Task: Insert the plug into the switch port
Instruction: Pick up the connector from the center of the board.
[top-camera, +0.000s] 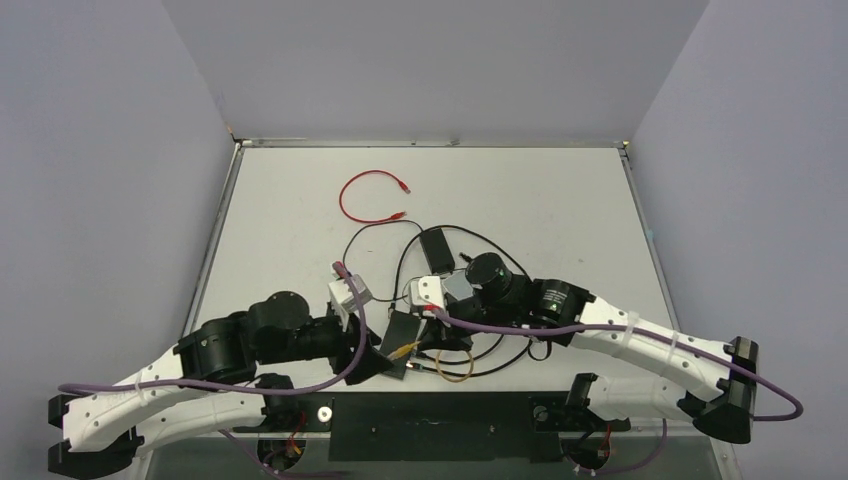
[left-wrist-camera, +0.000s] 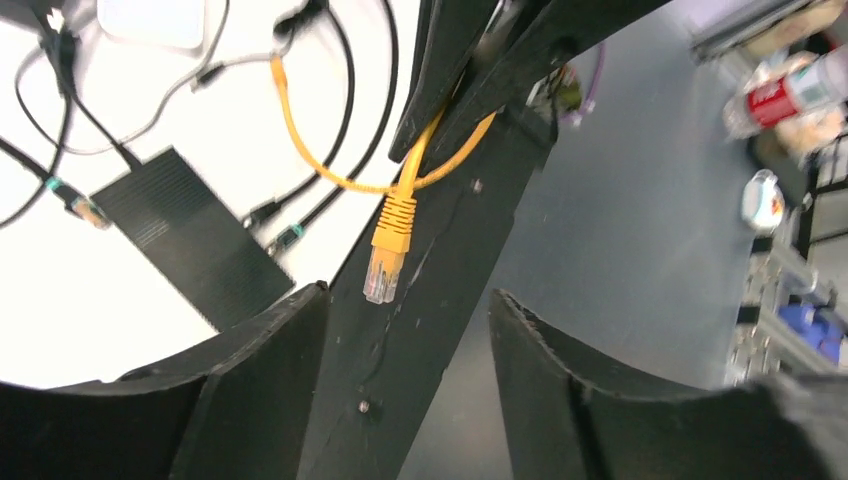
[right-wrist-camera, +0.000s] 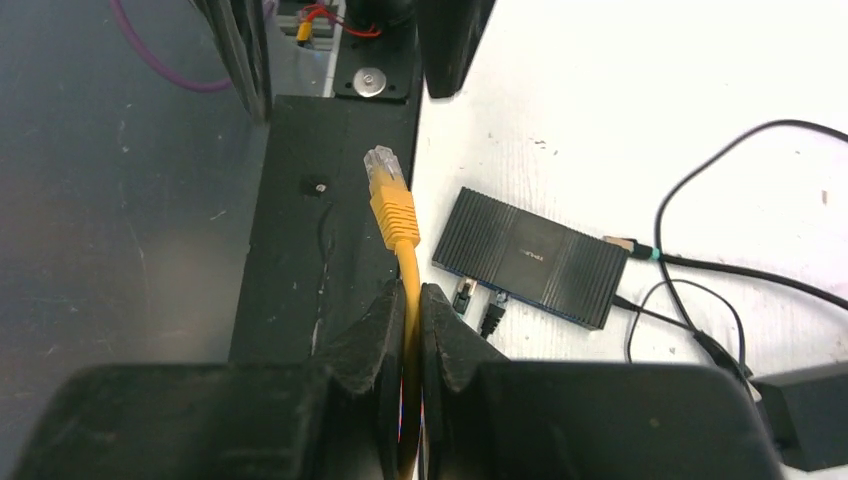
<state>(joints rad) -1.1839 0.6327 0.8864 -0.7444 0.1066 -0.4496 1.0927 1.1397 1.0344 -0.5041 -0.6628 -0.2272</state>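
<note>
My right gripper is shut on the yellow cable just behind its plug, which sticks out ahead of the fingers over the black base plate. The switch is a flat ribbed black box on the white table to the right of the plug; its blue-trimmed port face points toward me, with two black plugs in it. My left gripper is open and empty, with the hanging plug just beyond its fingertips. In the top view both grippers meet beside the switch.
A black adapter brick and black cables lie behind the switch. A red cable lies farther back. A light grey pad lies beyond the switch. The yellow cable loops near the table's front edge.
</note>
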